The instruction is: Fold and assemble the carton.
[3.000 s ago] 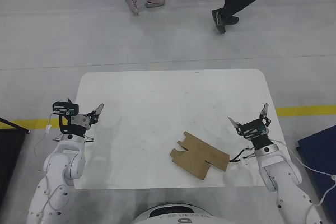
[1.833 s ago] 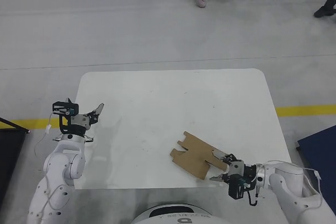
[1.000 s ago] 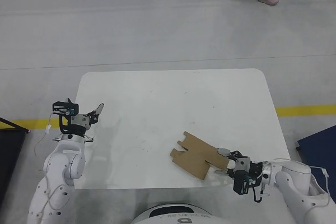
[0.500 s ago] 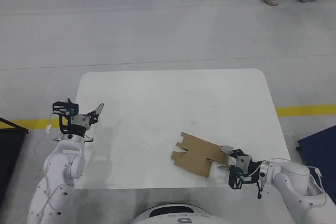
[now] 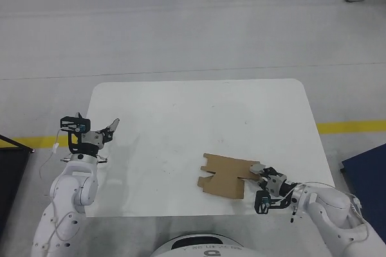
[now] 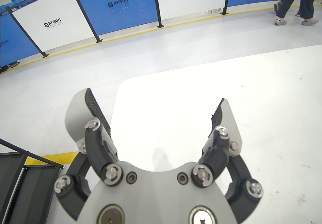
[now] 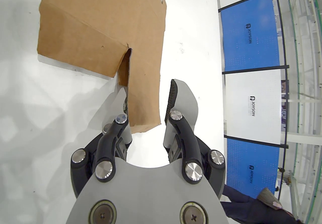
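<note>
Carton (image 5: 226,177) status: flat blank, near the front edge of table (image 5: 180,109), right side. It now sits square to that edge; 3 s ago it lay skewed. Right gripper (image 5: 262,186) has come from the right table edge to the carton's near flap. Its jaws are narrowed around the flap, 1 finger under it, a small gap at the other pad, so not clamped as far as I can see. Left gripper (image 5: 103,128) unchanged, spread wide at the left edge, well apart. My read: grasp being set, 0 folds made.
</note>
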You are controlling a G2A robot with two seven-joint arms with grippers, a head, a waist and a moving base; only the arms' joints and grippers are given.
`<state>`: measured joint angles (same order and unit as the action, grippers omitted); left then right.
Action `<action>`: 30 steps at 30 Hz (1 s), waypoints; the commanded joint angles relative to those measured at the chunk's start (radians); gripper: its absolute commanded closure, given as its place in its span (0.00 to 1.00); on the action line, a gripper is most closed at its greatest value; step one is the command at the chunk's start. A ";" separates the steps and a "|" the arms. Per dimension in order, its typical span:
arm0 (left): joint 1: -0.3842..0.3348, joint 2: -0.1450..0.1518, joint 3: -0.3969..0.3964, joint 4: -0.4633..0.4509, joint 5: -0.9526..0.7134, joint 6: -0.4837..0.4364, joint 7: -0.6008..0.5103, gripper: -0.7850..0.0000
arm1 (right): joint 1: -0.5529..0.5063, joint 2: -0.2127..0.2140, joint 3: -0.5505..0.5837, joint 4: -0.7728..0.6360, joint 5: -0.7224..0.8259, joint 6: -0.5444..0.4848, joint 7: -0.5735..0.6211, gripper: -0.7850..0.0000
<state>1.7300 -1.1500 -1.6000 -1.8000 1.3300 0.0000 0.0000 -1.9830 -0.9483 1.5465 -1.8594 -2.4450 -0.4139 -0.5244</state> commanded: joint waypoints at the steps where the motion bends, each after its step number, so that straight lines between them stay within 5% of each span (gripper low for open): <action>1: 0.000 0.000 0.000 0.000 0.000 0.000 0.000 0.00 | 0.000 -0.001 -0.008 -0.005 -0.008 0.016 0.015 0.56; 7: 0.000 0.000 0.000 0.000 0.000 0.000 0.000 0.00 | 0.011 -0.004 -0.049 -0.006 -0.073 0.051 0.109 0.76; 10: 0.000 0.000 0.000 0.000 0.000 0.000 0.000 0.00 | 0.023 -0.005 -0.070 0.000 -0.092 0.050 0.135 1.00; 17: 0.000 0.000 0.000 0.000 0.000 0.000 0.000 0.00 | 0.023 -0.006 -0.066 -0.065 -0.107 0.116 0.196 1.00; 30: 0.000 0.000 0.000 0.000 0.000 0.000 0.000 0.00 | 0.001 -0.032 -0.057 -0.261 -0.520 0.790 0.516 1.00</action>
<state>1.7300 -1.1500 -1.6000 -1.8000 1.3300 0.0000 0.0000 -1.9843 -0.9789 1.4861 -2.1059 -2.9195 0.3329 -0.0281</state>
